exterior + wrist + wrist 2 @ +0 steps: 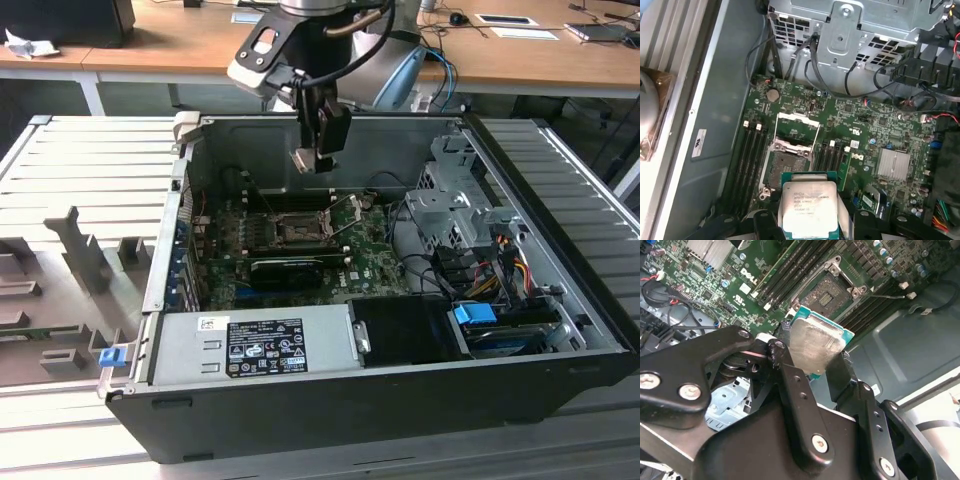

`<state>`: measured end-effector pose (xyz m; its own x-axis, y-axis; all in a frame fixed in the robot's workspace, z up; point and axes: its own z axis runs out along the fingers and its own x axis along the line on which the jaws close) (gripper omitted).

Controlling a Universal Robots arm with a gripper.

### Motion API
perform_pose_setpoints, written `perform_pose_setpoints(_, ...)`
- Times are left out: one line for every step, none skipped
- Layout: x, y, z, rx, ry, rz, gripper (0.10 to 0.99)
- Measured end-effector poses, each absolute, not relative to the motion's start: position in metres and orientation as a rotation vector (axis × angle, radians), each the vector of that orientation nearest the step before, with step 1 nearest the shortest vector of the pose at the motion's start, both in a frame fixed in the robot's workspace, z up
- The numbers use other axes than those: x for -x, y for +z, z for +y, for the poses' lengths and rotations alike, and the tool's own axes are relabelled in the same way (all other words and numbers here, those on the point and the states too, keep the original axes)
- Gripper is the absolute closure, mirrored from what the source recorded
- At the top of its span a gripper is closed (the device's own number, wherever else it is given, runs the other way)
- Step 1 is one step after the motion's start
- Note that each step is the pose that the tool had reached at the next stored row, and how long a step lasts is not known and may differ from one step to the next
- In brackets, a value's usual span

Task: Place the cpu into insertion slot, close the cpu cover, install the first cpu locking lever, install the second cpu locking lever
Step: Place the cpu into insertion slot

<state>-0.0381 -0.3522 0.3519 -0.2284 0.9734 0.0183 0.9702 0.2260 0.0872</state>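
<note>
The cpu [815, 340] is pinched in the claw [812, 360], with a finger pressed on each of two opposite edges. In the exterior view it is held in the air inside the open computer case [330, 400], above the motherboard [372, 262] and apart from the insertion slot [785, 164]. The slot is uncovered. The cpu cover [792, 146] is swung up at one side of it.
</note>
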Motion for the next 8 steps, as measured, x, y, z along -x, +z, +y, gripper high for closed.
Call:
perform_pose_setpoints(0.0382, 0.3518, -0.3522, -1.932, 0.124, 2.423, 0.557)
perform_pose_setpoints(0.0381, 0.3517, -0.3522, -1.939, 0.124, 2.417, 0.557)
perform_pose_setpoints(0.0382, 0.3516, -0.3522, -1.957, 0.124, 2.402, 0.557)
perform_pose_setpoints(0.0382, 0.3515, -0.3522, -1.982, 0.123, 2.381, 0.557)
perform_pose_setpoints(0.0381, 0.3513, -0.3521, -2.011, 0.122, 2.355, 0.557)
perform_pose_setpoints(0.0381, 0.3511, -0.3521, -2.039, 0.121, 2.329, 0.557)
perform_pose_setpoints(0.0381, 0.3506, -0.3521, -2.071, 0.120, 2.299, 0.557)
perform_pose_setpoints(0.0381, 0.3505, -0.3522, -2.086, 0.119, 2.285, 0.557)
